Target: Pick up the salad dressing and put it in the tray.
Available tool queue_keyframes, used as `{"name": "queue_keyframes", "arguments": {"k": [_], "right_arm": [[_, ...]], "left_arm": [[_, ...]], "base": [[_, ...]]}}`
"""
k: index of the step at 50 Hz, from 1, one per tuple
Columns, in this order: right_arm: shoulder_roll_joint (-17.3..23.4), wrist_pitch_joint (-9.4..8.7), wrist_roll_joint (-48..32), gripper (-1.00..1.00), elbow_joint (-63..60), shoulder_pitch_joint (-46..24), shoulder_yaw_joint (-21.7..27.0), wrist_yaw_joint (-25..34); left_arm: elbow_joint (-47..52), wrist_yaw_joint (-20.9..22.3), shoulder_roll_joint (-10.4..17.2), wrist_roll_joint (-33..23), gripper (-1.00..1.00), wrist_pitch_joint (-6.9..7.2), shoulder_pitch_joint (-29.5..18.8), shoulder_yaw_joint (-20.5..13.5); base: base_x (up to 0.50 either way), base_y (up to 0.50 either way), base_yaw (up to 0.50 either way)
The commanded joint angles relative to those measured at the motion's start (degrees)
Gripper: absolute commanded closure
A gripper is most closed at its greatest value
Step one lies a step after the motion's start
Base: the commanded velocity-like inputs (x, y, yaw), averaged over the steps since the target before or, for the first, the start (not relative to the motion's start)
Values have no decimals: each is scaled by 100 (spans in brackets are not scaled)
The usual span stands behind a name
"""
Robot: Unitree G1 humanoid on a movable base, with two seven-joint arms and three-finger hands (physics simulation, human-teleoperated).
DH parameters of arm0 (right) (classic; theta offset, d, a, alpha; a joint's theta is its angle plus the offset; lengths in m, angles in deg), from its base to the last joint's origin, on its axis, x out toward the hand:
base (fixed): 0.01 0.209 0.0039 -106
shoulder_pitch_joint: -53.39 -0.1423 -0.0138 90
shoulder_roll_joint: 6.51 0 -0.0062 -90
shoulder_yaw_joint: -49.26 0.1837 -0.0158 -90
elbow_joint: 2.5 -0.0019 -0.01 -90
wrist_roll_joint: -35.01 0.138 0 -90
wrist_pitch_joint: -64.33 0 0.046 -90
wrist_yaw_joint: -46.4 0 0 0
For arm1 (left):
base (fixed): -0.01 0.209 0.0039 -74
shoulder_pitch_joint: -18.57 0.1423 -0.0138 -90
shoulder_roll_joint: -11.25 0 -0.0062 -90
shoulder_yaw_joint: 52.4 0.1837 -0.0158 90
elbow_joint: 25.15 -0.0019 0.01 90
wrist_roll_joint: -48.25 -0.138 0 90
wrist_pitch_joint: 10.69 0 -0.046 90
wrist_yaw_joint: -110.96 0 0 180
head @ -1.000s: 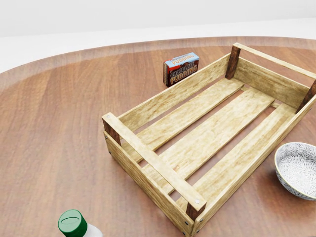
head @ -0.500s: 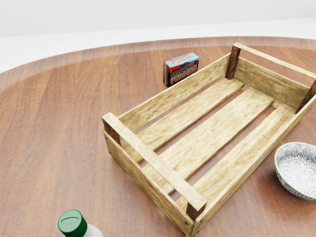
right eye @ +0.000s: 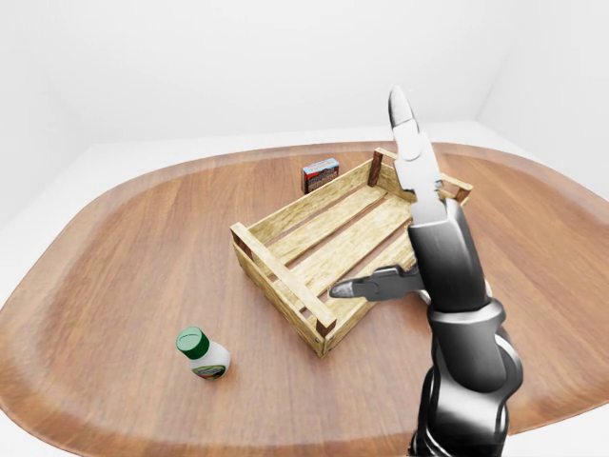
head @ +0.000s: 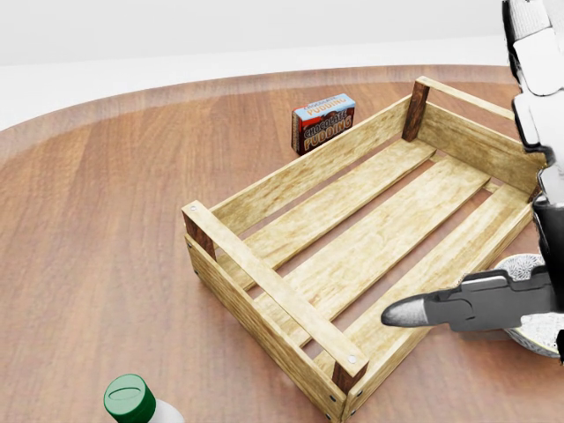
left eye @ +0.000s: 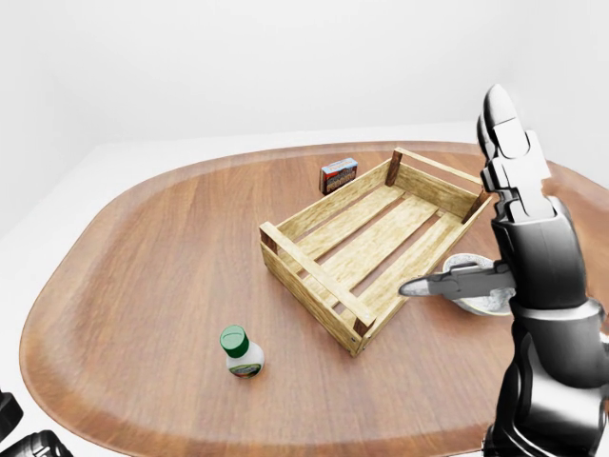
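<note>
The salad dressing [left eye: 243,352] is a small white bottle with a green cap, standing upright on the wooden table, left of and below the tray in the left-eye view. The tray [left eye: 309,271] is an empty slatted wooden crate at the table's middle. My right hand [left eye: 452,195] is raised at the right, over the tray's lower right side. Its fingers [left eye: 504,143] point straight up, the thumb [left eye: 447,284] sticks out to the left, and it is open and empty. A dark bit of my left hand [left eye: 19,433] shows in the bottom left corner, far from the bottle.
A chocolate pudding box [head: 323,122] stands just beyond the tray's upper left wall. A patterned white bowl [head: 539,335] sits by the tray's right side, partly hidden behind my right hand. The oval table's edge [left eye: 57,286] curves round at the left.
My right hand has risen into the head view from the right and now covers part of the bowl. The bottle, tray and box have not moved.
</note>
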Motion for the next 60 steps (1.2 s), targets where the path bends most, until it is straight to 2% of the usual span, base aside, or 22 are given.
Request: {"name": "queue_keyframes", "arguments": {"k": [1, 6, 12, 15, 18, 25, 33, 40, 43, 48, 60], "right_arm": [[505, 0, -1123, -100, 1795, -2343, -1437, 429], [416, 0, -1880, -100, 2847, -3046, -1854, 1090], [-94, 0, -2876, -100, 4007, -3570, -2064, 1750], [-408, 0, -3349, -100, 4654, -3682, -2343, 1762], [-670, 0, -3556, -100, 4897, -3678, -2285, 1762], [-1317, 0, -3812, -100, 5298, -3438, -2500, 1762], [-1554, 0, -4210, -100, 5047, -2975, -2660, 1762], [-1827, 0, -4686, -100, 4134, -1897, -3118, 1762], [-2011, 0, -4452, -100, 4046, -1582, -3091, 1762], [-1992, 0, -4028, -100, 4223, -1259, -3259, 1762], [-1944, 0, -3048, -100, 4960, -1391, -3239, 1762]], "left_arm": [[-12, -4, 16, 11, -100, 0, 7, -16], [-20, -9, 17, 16, -100, 0, 4, -6], [-90, -2, 18, -29, -100, 0, -5, 8], [-95, -8, 9, -18, -100, 0, -8, 13], [-95, -4, 8, -8, -100, 0, -2, 7], [-106, -16, 21, 8, -100, 0, -2, 2], [-66, -53, 36, 45, -100, 0, -17, -2], [-60, -88, 67, 112, -100, 0, -41, -13], [-75, -87, 45, 76, -100, 0, -31, 20], [-72, -67, 26, 46, -100, 0, -44, 42], [-116, -69, 26, 43, -100, 0, -57, 57]], "base": [[0, 0, 0], [0, 0, 0], [0, 0, 0], [0, 0, 0], [0, 0, 0], [0, 0, 0], [0, 0, 0], [0, 0, 0], [0, 0, 0], [0, 0, 0], [0, 0, 0]]}}
